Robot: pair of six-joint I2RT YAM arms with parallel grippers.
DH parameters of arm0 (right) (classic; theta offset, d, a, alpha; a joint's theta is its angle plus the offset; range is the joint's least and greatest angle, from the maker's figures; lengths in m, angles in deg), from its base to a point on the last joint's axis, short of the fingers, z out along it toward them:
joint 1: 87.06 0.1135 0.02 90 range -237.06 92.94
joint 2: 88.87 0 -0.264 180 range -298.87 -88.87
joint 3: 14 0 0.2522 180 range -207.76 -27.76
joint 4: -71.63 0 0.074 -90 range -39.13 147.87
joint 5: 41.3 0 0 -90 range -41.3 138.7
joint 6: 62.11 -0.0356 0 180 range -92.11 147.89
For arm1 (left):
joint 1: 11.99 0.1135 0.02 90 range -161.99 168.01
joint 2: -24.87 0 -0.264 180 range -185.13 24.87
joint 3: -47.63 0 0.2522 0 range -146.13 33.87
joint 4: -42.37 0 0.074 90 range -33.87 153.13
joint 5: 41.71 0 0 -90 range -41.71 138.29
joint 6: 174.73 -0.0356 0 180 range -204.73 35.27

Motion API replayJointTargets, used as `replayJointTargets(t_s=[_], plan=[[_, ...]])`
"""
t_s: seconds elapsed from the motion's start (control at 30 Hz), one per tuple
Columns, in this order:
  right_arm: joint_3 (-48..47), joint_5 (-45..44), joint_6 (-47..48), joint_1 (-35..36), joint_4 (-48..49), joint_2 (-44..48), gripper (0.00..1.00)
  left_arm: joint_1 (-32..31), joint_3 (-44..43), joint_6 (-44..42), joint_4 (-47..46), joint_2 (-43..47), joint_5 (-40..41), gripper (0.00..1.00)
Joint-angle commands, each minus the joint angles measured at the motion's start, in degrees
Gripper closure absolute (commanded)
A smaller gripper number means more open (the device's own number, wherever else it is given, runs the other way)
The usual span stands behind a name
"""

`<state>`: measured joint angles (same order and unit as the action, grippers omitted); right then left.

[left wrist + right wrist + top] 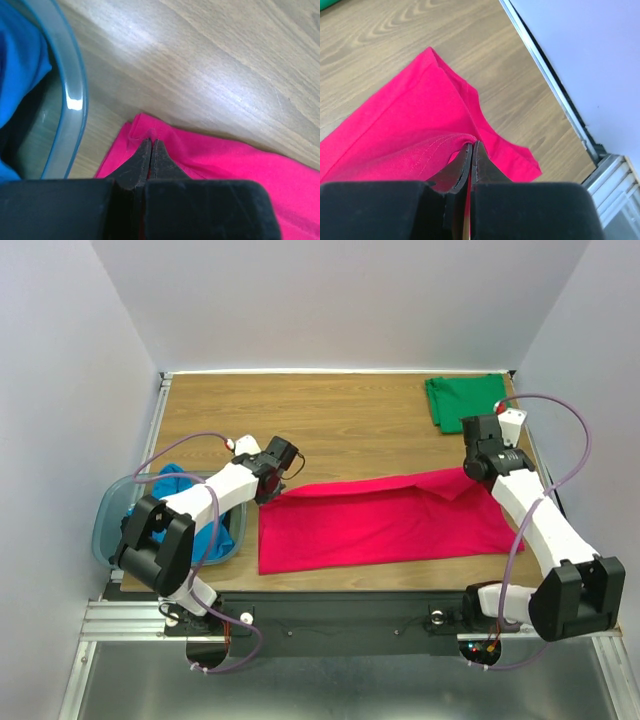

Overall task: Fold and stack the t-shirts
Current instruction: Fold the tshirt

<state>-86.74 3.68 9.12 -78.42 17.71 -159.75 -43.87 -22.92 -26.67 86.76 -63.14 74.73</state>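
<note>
Pink shirt [385,525] lies spread across the near-middle of the desk [330,420], a long band running left to right, with its far edge doubled over into a narrow fold.

Left jaws: together, clamped on the shirt's far-left corner. In the left wrist view the cloth [225,160] puckers right at the tips, and that corner sits just beside the tub [75,90] rim.

Right jaws: together, clamped on the far-right end. In the right wrist view a ridge of cloth [405,130] is pulled into the tips, and a loose flap hangs out on the right side toward the desk edge.

Left arm [225,485] reaches in from the near-left and passes over the tub. Right arm [520,495] runs along the right edge.

Green shirt [463,400] is folded flat in the far-right corner, well apart from the pink one.

Blue shirt [175,485] is bunched inside the tub at the near-left desk edge, partly under the left arm.

The pink shirt's right clamped end is off the desk. We can't tell from these views whether its left clamped end is.
</note>
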Motion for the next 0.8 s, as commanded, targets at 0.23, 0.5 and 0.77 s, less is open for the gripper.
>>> replayJointTargets(t_s=[0.23, 0.5, 0.77], plan=[[3.78, -0.33, -12.78, -0.3, -7.56, 6.44, 1.0, -0.64, 4.58, 4.34, 3.21, 3.9, 2.13, 1.0], [4.4, -1.75, -15.42, -0.3, -8.62, 12.67, 0.98, -2.4, 5.9, 6.01, 2.41, 4.77, 1.07, 1.0], [8.09, -3.5, -17.1, -0.29, -7.56, 23.49, 0.01, -2.57, 6.26, 7.77, 5.31, 6.88, 1.07, 0.47]])
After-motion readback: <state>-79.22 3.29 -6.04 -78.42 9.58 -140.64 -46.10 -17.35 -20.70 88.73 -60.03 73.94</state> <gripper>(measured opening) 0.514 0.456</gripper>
